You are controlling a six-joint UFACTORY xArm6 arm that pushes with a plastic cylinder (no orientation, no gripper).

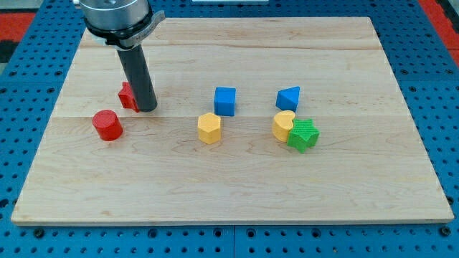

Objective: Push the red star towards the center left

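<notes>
The red star is sitting flat on the wooden board, toward the view's left and a bit above the middle. Only its left part is showing. My tip is touching its right side and hiding the rest of it.

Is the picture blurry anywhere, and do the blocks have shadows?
Camera view: sharp all over, with even, soft light and no glare on the board. Each block casts only a faint, short shadow, as under the red cylinder. My tip partly hides the red star, so its shape is hard to make out.
</notes>
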